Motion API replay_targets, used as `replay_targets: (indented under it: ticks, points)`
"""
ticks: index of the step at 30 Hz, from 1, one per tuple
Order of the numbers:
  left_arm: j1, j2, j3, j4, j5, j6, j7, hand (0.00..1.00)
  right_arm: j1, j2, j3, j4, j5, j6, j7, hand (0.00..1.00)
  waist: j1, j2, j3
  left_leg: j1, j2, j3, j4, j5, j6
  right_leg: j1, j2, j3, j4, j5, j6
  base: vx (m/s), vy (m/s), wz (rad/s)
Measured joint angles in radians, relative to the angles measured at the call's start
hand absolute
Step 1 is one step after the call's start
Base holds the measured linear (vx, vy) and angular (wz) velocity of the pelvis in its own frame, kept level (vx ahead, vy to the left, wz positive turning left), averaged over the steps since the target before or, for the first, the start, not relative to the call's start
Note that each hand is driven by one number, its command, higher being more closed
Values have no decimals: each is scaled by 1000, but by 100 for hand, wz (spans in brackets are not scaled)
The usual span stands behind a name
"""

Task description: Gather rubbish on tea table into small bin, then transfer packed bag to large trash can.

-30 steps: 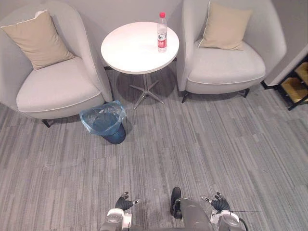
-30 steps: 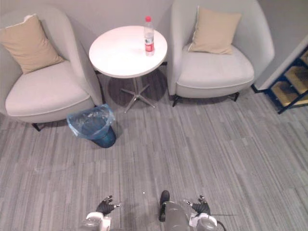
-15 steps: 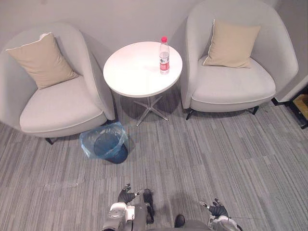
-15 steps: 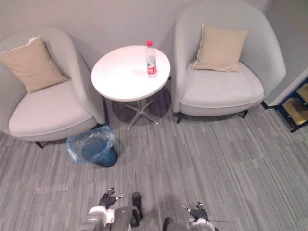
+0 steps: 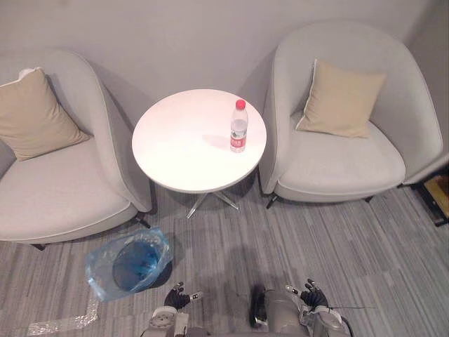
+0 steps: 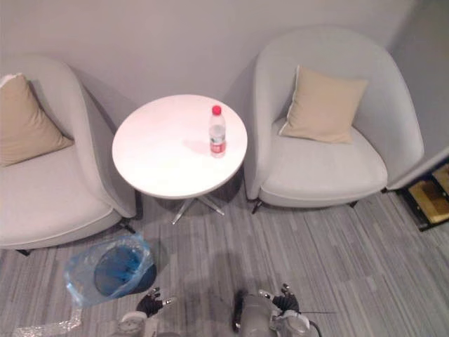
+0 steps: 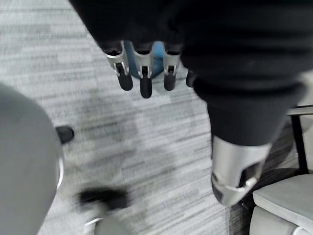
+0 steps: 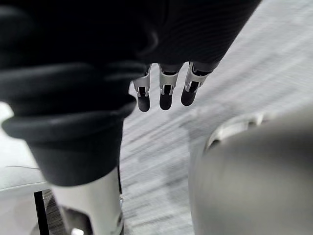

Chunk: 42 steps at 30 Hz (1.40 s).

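Note:
A clear plastic bottle (image 5: pixel 239 127) with a red cap and red label stands upright on the round white tea table (image 5: pixel 186 151), toward its right side. On the floor at the table's left front sits a small dark bin (image 5: pixel 130 265) lined with a blue plastic bag. My left hand (image 5: pixel 178 297) is held at my side, well above the floor, just right of the bin, fingers relaxed and holding nothing. My right hand (image 5: pixel 311 295) is held at the right, also open and holding nothing. Both wrist views show straight fingers (image 7: pixel 142 77) and fingers (image 8: pixel 164 92) over the carpet.
Two light grey armchairs flank the table, the left armchair (image 5: pixel 56 196) and the right armchair (image 5: pixel 351 140), each with a tan cushion (image 5: pixel 339 98). A crumpled clear plastic strip (image 5: pixel 59 322) lies on the grey carpet at the lower left. A dark shelf (image 5: pixel 436 196) stands at the far right.
The whole view has shifted: the table and chairs now sit lower and nearer, the bin closer to my left hand. Both hands stay open.

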Motion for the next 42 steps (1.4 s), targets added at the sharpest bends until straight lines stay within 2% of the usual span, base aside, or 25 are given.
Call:
replay_targets:
  ticks: [1, 2, 4, 6, 7, 8, 9, 10, 11, 12, 13, 14, 15, 16, 19, 21, 25, 26, 28, 29, 30, 31, 32, 36, 42]
  points:
    - [-3, -4, 0, 3, 3, -1, -5, 0, -3, -4, -3, -1, 0, 2, -1, 0, 1, 7, -2, -8, 10, -5, 4, 6, -4, -1, 5, 8, 7, -13, -13, 402, -215, 17]
    - [-14, -16, 4, 4, 19, -2, -2, 0, -4, -7, -8, 3, 0, 1, 0, 0, 1, 10, 1, -13, 15, -22, 15, 42, -22, -4, 7, -2, 41, -57, -25, 364, -210, 28]
    - [-20, -30, 15, 5, 20, -1, -2, 0, -2, -6, -30, 11, 6, 4, 0, 0, -4, 10, 3, -30, 28, -34, 80, 89, -52, 26, 7, -25, 47, -99, -31, 340, -236, 42]
    - [-22, -60, 74, -15, 19, -2, -2, 0, 14, -3, -22, 3, 19, 6, -1, 0, -2, 1, 17, -167, 75, -49, 428, 140, -110, 127, 11, -55, 6, -154, -44, 257, -178, 53]
    - [-20, -63, 81, -22, 19, -3, -2, 0, 19, -3, -18, 2, 25, 6, 0, 0, 4, -1, 19, -195, 89, -43, 501, 137, -111, 148, 12, -60, 0, -167, -51, 243, -107, 32]
    - [-15, -66, 82, -43, 18, -4, -1, 0, 32, 2, -12, -8, 30, 6, -1, 0, 11, 4, 19, -251, 127, 3, 614, 97, -85, 200, 19, -73, -20, -184, -52, 233, -62, 21]
    - [-11, -67, 82, -58, 18, -4, -1, 0, 38, 11, -13, -14, 32, 6, -3, 0, 14, 3, 20, -296, 147, 70, 643, 61, -61, 241, 18, -84, -40, -191, -50, 238, -49, 18]
    - [-11, -67, 82, -59, 18, -5, -1, 0, 39, 12, -13, -14, 33, 6, -3, 0, 14, 3, 20, -301, 149, 77, 642, 58, -59, 247, 18, -85, -43, -191, -49, 164, -11, 16]
    - [-11, -69, 82, -67, 16, -5, 0, 0, 44, 18, -14, -20, 36, 7, -4, 0, 17, 3, 20, -334, 149, 128, 612, 35, -43, 272, 11, -96, -63, -195, -43, 144, 34, 21]
    - [-11, -72, 81, -78, 15, -5, 0, 0, 53, 25, -16, -32, 48, 6, -5, 0, 18, 4, 19, -370, 125, 167, 493, 31, -32, 299, 0, -111, -79, -200, -27, 184, 80, 27]
    - [-12, -74, 80, -77, 15, -5, 0, 0, 54, 23, -22, -30, 49, 6, -8, 0, 20, 8, 17, -382, 84, 169, 323, 68, -26, 305, -7, -115, -76, -207, -1, 183, 104, 20]
    - [-9, -75, 78, -76, 15, -5, -1, 0, 55, 20, -25, -29, 49, 6, -8, 0, 21, 14, 13, -384, 69, 164, 247, 102, -28, 305, -5, -115, -76, -211, 5, 209, 133, 6]
    - [-9, -69, 77, -73, 14, -8, 0, 0, 50, 14, -28, -13, 49, 8, -10, 0, 26, 19, 0, -380, 42, 160, 157, 170, -3, 307, -3, -93, -77, -216, 29, 263, 112, -2]
    - [-5, -56, 77, -69, 15, -10, 1, 0, 50, 22, -27, 1, 47, 8, -9, 0, 27, -5, -9, -350, 4, 155, 95, 182, 5, 320, -19, -74, -95, -213, 40, 345, 129, 1]
    - [-7, -14, 58, -45, 16, -9, -1, 0, 50, 38, -31, 15, 45, 8, -8, 0, 28, -36, -13, -315, -38, 155, 49, 188, 14, 346, -50, -54, -126, -215, 49, 273, 97, 12]
    - [-3, 8, 41, -28, 17, -4, -1, 0, 50, 44, -31, 21, 36, 8, -8, 0, 29, -44, -15, -271, -58, 156, 20, 185, 18, 376, -66, -38, -124, -233, 65, 185, 43, 0]
    - [-3, 17, 34, -4, 18, 1, -2, 0, 29, 31, -28, 31, 24, 7, 0, 0, 29, -35, -18, -233, -81, 166, -25, 157, 26, 300, -95, -16, 59, -307, 99, 145, 34, -9]
    - [-2, 20, 6, 4, 18, 1, -2, 0, 26, 24, -27, 34, 24, 7, 2, 0, 21, -25, -23, -220, -82, 160, -41, 158, 27, 243, -103, -8, 186, -309, 103, 118, 41, 2]
    - [-1, 24, -18, 4, 19, 1, -2, 0, 28, 23, -29, 30, 27, 5, 1, 0, 12, -21, -23, -199, -68, 131, -44, 155, 30, 197, -103, 7, 285, -330, 87, 130, -27, 27]
    - [-3, 33, -21, 5, 19, 1, -2, 0, 29, 27, -16, 31, 24, 5, 3, 0, 2, -36, -30, -198, -70, 109, -46, 156, 30, 197, -88, 29, 218, -363, 75, 118, -81, 44]
    - [-6, 37, -23, 5, 19, 1, -1, 0, 30, 28, -12, 32, 24, 6, 3, 0, 2, -46, -31, -198, -75, 105, -45, 155, 29, 196, -83, 37, 186, -352, 70, 107, -84, 61]
    - [-12, 49, -37, 10, 19, 1, -1, 0, 33, 31, -14, 39, 24, 6, 2, 0, 1, -76, -33, -199, -95, 78, -42, 150, 20, 212, -84, 43, 118, -331, 59, 53, -53, 40]
    - [-15, 45, -39, 16, 19, 1, -1, 0, 34, 27, -16, 43, 24, 6, 2, 0, 1, -76, -33, -199, -97, 67, -41, 150, 20, 225, -81, 38, 104, -328, 59, 111, -56, 43]
    - [-9, 24, -35, 25, 19, 1, -2, 0, 34, 4, -19, 55, 25, 7, 1, 0, 4, -27, -38, -192, -72, 54, -68, 158, 8, 291, -46, 17, -15, -283, 51, 120, -41, 8]
    - [-2, 24, 2, 25, 20, 1, -2, 0, 34, 7, -12, 67, 22, 7, 0, 0, 5, -35, -39, -165, -69, 26, -79, 160, 6, 367, -34, -3, -104, -250, 46, 53, -2, 11]
